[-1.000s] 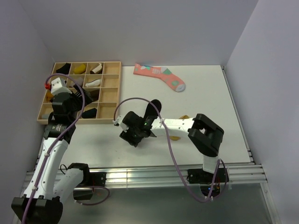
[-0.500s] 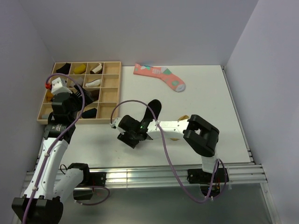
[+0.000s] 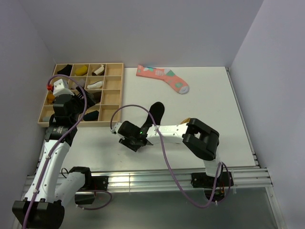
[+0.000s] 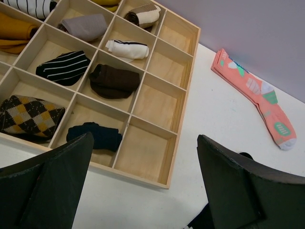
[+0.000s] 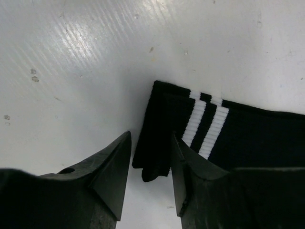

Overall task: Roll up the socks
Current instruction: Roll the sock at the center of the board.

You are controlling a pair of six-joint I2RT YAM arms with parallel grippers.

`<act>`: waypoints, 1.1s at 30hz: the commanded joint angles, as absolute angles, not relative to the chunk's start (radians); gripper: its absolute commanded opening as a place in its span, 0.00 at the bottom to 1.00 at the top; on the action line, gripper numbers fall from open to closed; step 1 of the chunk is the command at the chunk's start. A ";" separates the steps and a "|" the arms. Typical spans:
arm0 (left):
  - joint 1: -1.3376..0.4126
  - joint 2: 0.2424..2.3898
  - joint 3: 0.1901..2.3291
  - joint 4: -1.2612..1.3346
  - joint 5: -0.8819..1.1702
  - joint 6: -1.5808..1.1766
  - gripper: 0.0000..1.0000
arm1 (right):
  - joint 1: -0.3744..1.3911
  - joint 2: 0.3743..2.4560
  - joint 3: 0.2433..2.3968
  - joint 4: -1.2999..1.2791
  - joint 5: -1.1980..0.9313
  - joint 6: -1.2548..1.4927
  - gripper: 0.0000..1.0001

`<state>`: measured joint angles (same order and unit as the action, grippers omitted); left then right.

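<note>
Right pincer (image 5: 150, 139) part-open, jaws straddling striped cuff of black sock (image 5: 248, 136), not clamped. Sock flat on counter (image 5: 71, 57). Mustard sock (image 3: 187, 119) mostly hidden by right arm. Left pincer (image 4: 144, 138) wide open above tray (image 4: 187, 95).

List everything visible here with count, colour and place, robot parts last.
black sock: one, black with two white cuff stripes, flat at table centre
mustard sock: one, mustard-tan, mostly hidden, right of black sock
pink sock: one, pink with teal and white patches, table's far side
wooden tray: one, light wood, far left
rolled socks: several, mixed colours, in tray compartments
table: one, white
left tool: one, black, wide open above tray's near edge
right tool: one, black, partly open astride black sock's cuff
</note>
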<state>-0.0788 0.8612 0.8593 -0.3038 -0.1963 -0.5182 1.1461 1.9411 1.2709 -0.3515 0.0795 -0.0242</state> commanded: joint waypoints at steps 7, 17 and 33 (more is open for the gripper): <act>-0.072 0.867 0.881 -0.270 -0.155 -0.522 0.95 | 1.131 1.953 1.298 -0.353 0.071 -0.046 0.23; -0.081 0.879 0.833 -0.180 0.011 -0.639 0.76 | 0.869 1.841 1.301 -0.546 -0.506 -0.179 0.10; -0.515 0.980 0.398 0.498 -0.052 -0.684 0.50 | 0.641 2.000 1.419 -0.905 -1.028 -0.402 0.03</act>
<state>-0.4812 0.9371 0.4324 0.2279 -0.1081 -0.7166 0.6529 1.9469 1.3861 -0.8013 -0.9081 -0.3565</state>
